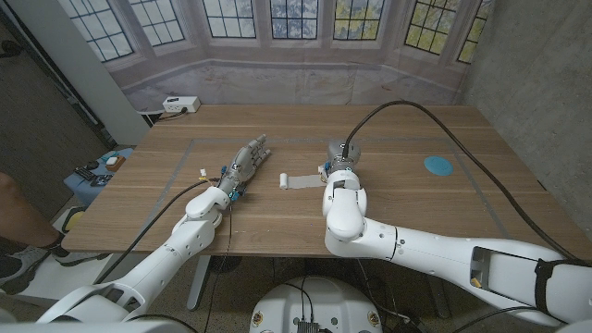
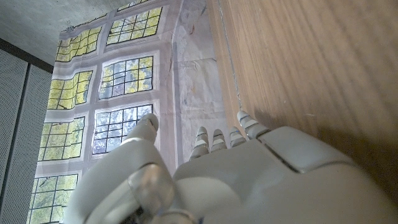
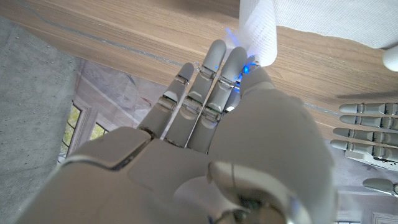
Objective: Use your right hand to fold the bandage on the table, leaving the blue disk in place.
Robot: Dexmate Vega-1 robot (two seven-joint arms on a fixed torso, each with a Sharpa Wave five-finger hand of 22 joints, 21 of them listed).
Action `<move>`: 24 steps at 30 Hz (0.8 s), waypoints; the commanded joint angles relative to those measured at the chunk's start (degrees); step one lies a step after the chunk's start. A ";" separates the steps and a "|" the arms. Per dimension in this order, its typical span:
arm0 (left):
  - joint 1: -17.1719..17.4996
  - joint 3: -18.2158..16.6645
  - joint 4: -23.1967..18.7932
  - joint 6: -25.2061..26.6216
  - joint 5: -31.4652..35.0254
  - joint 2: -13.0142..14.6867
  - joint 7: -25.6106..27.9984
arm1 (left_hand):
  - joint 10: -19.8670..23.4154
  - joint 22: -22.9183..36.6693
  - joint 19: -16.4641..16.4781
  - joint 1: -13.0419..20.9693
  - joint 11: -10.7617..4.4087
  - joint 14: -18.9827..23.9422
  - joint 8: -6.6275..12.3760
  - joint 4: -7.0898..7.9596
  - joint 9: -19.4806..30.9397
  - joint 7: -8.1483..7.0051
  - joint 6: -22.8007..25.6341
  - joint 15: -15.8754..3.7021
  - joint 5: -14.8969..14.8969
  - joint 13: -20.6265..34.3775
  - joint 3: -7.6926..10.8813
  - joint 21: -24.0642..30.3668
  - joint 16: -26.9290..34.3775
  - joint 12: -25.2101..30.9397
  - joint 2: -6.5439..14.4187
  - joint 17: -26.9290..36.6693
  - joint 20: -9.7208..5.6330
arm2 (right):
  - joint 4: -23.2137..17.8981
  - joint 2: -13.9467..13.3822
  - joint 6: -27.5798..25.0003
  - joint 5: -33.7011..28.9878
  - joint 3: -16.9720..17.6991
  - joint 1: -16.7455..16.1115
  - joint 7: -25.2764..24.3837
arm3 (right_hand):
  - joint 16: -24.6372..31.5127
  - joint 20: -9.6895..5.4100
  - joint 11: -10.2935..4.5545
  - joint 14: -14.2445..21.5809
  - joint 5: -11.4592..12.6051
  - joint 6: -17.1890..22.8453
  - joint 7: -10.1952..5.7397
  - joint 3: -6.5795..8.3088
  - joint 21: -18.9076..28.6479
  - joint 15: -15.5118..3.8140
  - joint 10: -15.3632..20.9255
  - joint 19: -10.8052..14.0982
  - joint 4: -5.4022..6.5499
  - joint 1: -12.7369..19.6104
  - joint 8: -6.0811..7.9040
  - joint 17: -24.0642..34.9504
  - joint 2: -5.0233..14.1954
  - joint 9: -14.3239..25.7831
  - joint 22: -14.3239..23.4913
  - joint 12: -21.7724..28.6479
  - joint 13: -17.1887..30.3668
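A white bandage (image 1: pixel 298 181) lies unrolled in a short strip at the table's middle, with its rolled end toward my left hand. My right hand (image 1: pixel 339 162) is over the strip's other end. In the right wrist view that hand (image 3: pixel 211 124) pinches a lifted end of the bandage (image 3: pixel 258 28) between thumb and fingers. The blue disk (image 1: pixel 438 166) lies flat on the wood to the right, well apart from the right hand. My left hand (image 1: pixel 245 163) is above the table left of the bandage, fingers stretched out, holding nothing. The left hand (image 2: pixel 249 180) also shows in its own wrist view.
A white power box (image 1: pixel 180 104) sits at the table's far left corner. A black cable (image 1: pixel 416 109) arcs over the right half of the table (image 1: pixel 277 129). Thin tape lines mark the wood. A person's knee (image 1: pixel 11 208) is at the left edge beside a blue stool (image 1: pixel 92 174).
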 commanded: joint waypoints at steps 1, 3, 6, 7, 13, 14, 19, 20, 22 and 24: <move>-0.10 -0.24 0.30 0.10 -0.25 0.21 -0.34 | 0.02 0.16 -0.04 0.10 0.34 0.08 0.10 -0.17 0.20 -0.15 0.68 0.43 0.25 0.24 0.09 -0.13 -0.09 -0.11 0.36 0.15 0.10 | 0.87 1.41 -0.08 1.18 0.44 0.84 1.58 | -0.08 -2.42 0.32 0.67 -0.18 0.17 0.24 0.21 0.23 -2.95 0.40 0.77 -0.27 0.71 0.06 0.30 -0.08 0.21 0.12 0.27 0.20; -0.12 -0.25 0.32 0.16 -0.30 0.21 -0.38 | -0.01 0.16 -0.04 0.11 0.36 0.08 0.09 -0.17 0.20 -0.16 0.67 0.40 0.25 0.24 0.09 -0.13 -0.09 -0.13 0.36 0.15 0.10 | 0.87 1.56 -0.08 1.73 0.58 0.99 1.61 | -0.14 -2.39 0.31 0.67 -0.19 0.18 0.23 0.21 0.23 -2.95 0.42 0.79 -0.27 0.73 0.05 0.31 -0.10 0.21 0.12 0.27 0.20; -0.20 -0.26 0.47 0.11 -0.30 0.18 -0.50 | -0.03 0.16 -0.06 0.10 0.34 0.07 0.10 -0.17 0.20 -0.13 0.70 0.39 0.25 0.24 0.10 -0.14 -0.09 -0.13 0.36 0.15 0.11 | 0.85 1.64 -0.08 2.51 0.39 1.40 1.41 | -0.17 -2.34 0.43 0.74 -0.20 0.16 0.25 0.21 0.23 -2.95 0.47 0.81 -0.28 0.79 0.01 0.40 -0.12 0.22 0.12 0.30 0.24; -0.22 -0.26 0.51 0.05 -0.26 0.16 -0.48 | -0.05 0.16 -0.05 0.10 0.35 0.08 0.10 -0.17 0.20 -0.16 0.71 0.41 0.25 0.24 0.10 -0.13 -0.09 -0.14 0.36 0.15 0.07 | 0.80 1.70 -0.08 2.90 0.48 1.46 1.33 | -0.16 -2.33 0.45 0.77 -0.20 0.16 0.31 0.22 0.24 -2.95 0.53 0.83 -0.28 0.80 0.01 0.44 -0.12 0.22 0.12 0.29 0.20; -0.13 -0.33 0.43 -0.17 -0.19 0.15 -0.37 | -0.01 0.16 -0.07 0.11 0.29 0.07 0.13 -0.17 0.20 -0.11 0.82 0.39 0.26 0.24 0.12 -0.13 -0.09 -0.13 0.37 0.15 0.10 | 0.60 1.77 -0.08 4.98 0.14 2.22 0.96 | -0.25 -2.25 0.50 0.89 -0.23 0.18 0.42 0.23 0.26 -2.95 0.35 0.92 -0.25 0.83 -0.04 0.54 -0.09 0.24 0.13 0.21 0.22; -0.08 -0.35 0.38 -0.21 -0.20 0.15 -0.36 | 0.01 0.16 -0.08 0.11 0.26 0.04 0.15 -0.17 0.20 -0.04 0.89 0.41 0.26 0.24 0.13 -0.14 -0.10 -0.12 0.38 0.15 0.15 | 0.51 1.78 -0.08 5.34 0.18 2.26 0.84 | -0.28 -2.23 0.53 0.90 -0.24 0.20 0.41 0.23 0.26 -2.95 0.41 0.94 -0.25 0.84 -0.04 0.53 -0.10 0.24 0.13 0.26 0.27; 0.21 -0.38 0.06 -0.25 -0.25 0.14 -0.18 | -0.03 0.16 -0.09 0.13 0.35 0.03 0.17 -0.16 0.20 0.05 0.97 0.43 0.26 0.24 0.16 -0.14 -0.10 -0.14 0.40 0.15 0.14 | 0.04 1.62 -0.08 6.68 0.00 2.60 0.59 | -0.40 -2.16 0.57 1.00 -0.26 0.19 0.41 0.21 0.29 -2.95 0.37 1.06 -0.23 0.87 -0.10 0.62 -0.14 0.25 0.13 0.25 0.33; 0.27 -0.36 -0.02 -0.25 -0.22 0.16 -0.14 | -0.01 0.16 -0.09 0.13 0.37 0.03 0.16 -0.16 0.20 0.03 0.96 0.43 0.26 0.24 0.17 -0.14 -0.10 -0.13 0.40 0.16 0.12 | 0.00 1.64 -0.08 6.80 0.02 2.63 0.70 | -0.43 -2.15 0.56 0.99 -0.26 0.17 0.39 0.21 0.29 -2.95 0.43 1.07 -0.23 0.88 -0.11 0.60 -0.14 0.25 0.13 0.25 0.29; 0.38 -0.35 -0.18 -0.20 -0.22 0.18 -0.08 | 0.03 0.16 -0.08 0.14 0.32 0.06 0.17 -0.17 0.20 0.07 1.00 0.45 0.27 0.24 0.18 -0.13 -0.08 -0.11 0.41 0.16 0.14 | -0.12 1.62 -0.08 7.37 0.06 2.69 0.48 | -0.42 -2.12 0.57 1.10 -0.27 0.21 0.46 0.20 0.29 -2.94 0.44 1.08 -0.22 0.88 -0.12 0.67 -0.16 0.26 0.13 0.19 0.21; 0.45 -0.34 -0.25 -0.23 -0.20 0.18 -0.03 | 0.02 0.16 -0.08 0.14 0.37 0.05 0.19 -0.17 0.20 0.14 1.08 0.46 0.27 0.24 0.19 -0.13 -0.09 -0.12 0.41 0.16 0.14 | -0.22 1.65 -0.08 8.10 0.15 2.74 0.29 | -0.42 -2.12 0.53 1.16 -0.28 0.27 0.47 0.19 0.29 -2.94 0.43 1.11 -0.23 0.88 -0.11 0.73 -0.19 0.26 0.13 0.18 0.21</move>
